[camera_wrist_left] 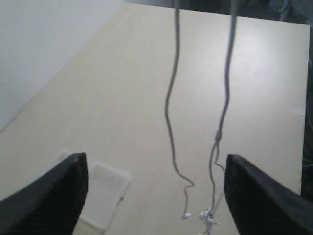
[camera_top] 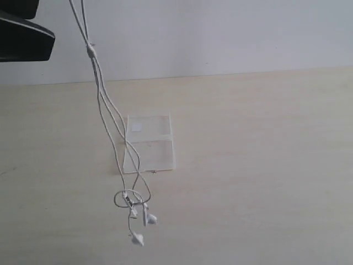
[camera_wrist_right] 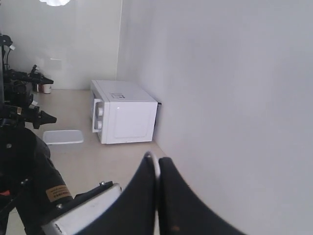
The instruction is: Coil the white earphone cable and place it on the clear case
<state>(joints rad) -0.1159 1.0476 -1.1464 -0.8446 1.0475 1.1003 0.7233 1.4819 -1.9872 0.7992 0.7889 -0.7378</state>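
Our right claw clamps the thin white earphone cable; left claw gapes. We find the white sticker on the clear plastic case unreadable; the beige tabletop lies open rightward.

White earphone cable looks smooth plastic, clear case glossy plastic, table matt pale wood.

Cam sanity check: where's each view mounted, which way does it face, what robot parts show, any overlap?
Exterior: off-arm, angled down over table toward wall; hanging cable, case; dark arm part top left.
Left wrist: raised, looking down at table; open left gripper flanks the cable.
Right wrist: faces along wall toward microwave; right gripper shut, apparently on cable; another arm beside.
Shared: exterior and left wrist both show cable and case.
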